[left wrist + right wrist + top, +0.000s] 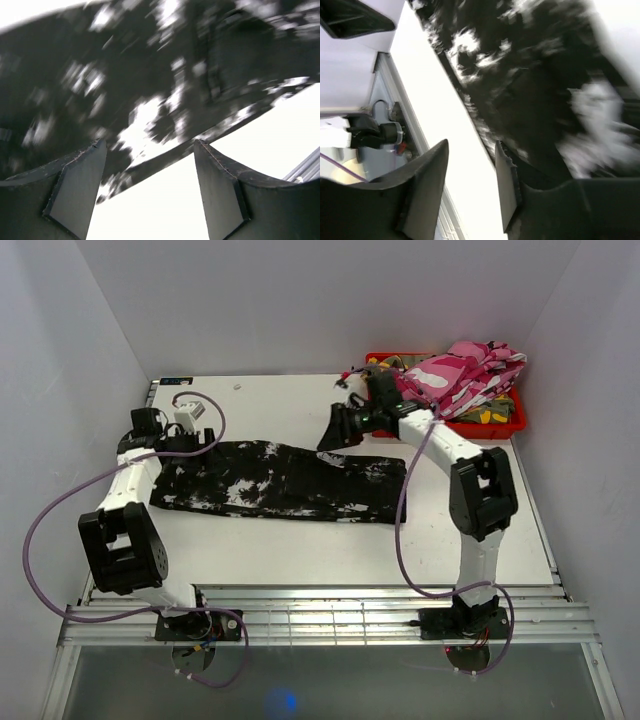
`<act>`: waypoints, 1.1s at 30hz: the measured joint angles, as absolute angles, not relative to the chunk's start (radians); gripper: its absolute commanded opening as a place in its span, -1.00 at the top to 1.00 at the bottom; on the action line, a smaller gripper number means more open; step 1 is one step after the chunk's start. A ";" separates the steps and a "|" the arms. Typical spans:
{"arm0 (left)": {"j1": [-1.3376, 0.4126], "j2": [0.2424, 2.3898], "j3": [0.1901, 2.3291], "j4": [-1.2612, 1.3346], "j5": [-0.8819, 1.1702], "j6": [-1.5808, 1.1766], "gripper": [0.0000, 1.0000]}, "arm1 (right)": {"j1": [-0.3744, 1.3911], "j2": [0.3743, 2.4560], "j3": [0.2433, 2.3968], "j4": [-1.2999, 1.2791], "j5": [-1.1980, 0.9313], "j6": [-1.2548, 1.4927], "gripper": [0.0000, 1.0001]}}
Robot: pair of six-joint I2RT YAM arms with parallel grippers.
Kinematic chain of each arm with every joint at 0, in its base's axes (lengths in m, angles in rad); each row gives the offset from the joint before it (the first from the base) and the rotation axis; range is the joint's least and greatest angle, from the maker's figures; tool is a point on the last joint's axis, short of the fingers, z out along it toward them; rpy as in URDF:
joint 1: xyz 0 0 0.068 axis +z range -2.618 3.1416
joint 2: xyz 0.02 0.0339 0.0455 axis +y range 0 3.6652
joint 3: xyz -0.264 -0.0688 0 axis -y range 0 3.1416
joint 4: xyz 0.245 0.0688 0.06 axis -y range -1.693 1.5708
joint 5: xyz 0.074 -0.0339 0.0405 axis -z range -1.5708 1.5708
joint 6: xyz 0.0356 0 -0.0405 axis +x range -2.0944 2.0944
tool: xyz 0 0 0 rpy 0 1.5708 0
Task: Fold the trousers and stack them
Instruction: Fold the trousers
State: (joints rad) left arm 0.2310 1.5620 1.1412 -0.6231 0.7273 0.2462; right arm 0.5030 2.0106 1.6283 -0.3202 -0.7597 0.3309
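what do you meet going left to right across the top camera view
left gripper → black trousers with white splotches → pink camouflage trousers heaped in the red bin

the black trousers with white splotches (280,480) lay flat as one long band, stretched left to right across the middle of the tabletop (300,550). the pink-white camouflage pair (465,375) sat bunched atop the red bin (508,424) in the far right corner, with green-yellow camouflage cloth (493,415) showing beneath it.
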 measured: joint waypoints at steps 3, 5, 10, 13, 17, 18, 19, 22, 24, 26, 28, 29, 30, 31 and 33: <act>0.161 1.525 1.157 -0.569 0.768 0.216 -0.55 | 0.363 1.932 1.627 -0.416 -0.789 0.170 0.14; 0.077 1.526 1.158 -0.538 0.775 0.189 -0.51 | 0.263 1.894 1.625 -0.496 -0.786 0.037 0.21; -0.123 1.585 1.156 -0.429 0.779 0.088 -0.38 | 0.114 1.862 1.543 -0.657 -0.759 -0.262 0.33; -0.199 1.653 1.159 -0.353 0.785 0.009 -0.33 | 0.120 1.879 1.482 -0.719 -0.756 -0.361 0.33; -0.278 1.764 1.202 -0.252 0.778 -0.102 -0.32 | 0.147 1.954 1.419 -0.704 -0.757 -0.396 0.32; -0.295 1.789 1.225 -0.231 0.773 -0.123 -0.32 | 0.152 1.973 1.405 -0.696 -0.753 -0.398 0.32; -0.308 1.808 1.246 -0.218 0.768 -0.137 -0.30 | 0.160 1.996 1.385 -0.683 -0.742 -0.400 0.32; -0.347 1.876 1.319 -0.165 0.740 -0.200 -0.26 | 0.173 2.048 1.357 -0.666 -0.733 -0.397 0.34; -0.362 1.909 1.342 -0.146 0.706 -0.231 -0.22 | 0.173 2.041 1.353 -0.661 -0.722 -0.404 0.35; -0.362 1.939 1.340 -0.144 0.662 -0.250 -0.19 | 0.177 2.026 1.339 -0.652 -0.708 -0.422 0.34; -0.352 1.972 1.332 -0.151 0.623 -0.264 -0.12 | 0.181 2.006 1.327 -0.648 -0.687 -0.446 0.34; -0.345 1.988 1.321 -0.153 0.603 -0.272 -0.09 | 0.182 1.998 1.325 -0.653 -0.675 -0.457 0.34; -0.334 2.001 1.306 -0.159 0.589 -0.279 -0.03 | 0.181 1.992 1.325 -0.656 -0.661 -0.466 0.33; -0.323 2.011 1.289 -0.167 0.579 -0.287 -0.01 | 0.180 1.988 1.325 -0.660 -0.653 -0.476 0.32; -0.295 2.024 1.270 -0.165 0.595 -0.302 0.03 | 0.174 1.984 1.328 -0.679 -0.645 -0.486 0.24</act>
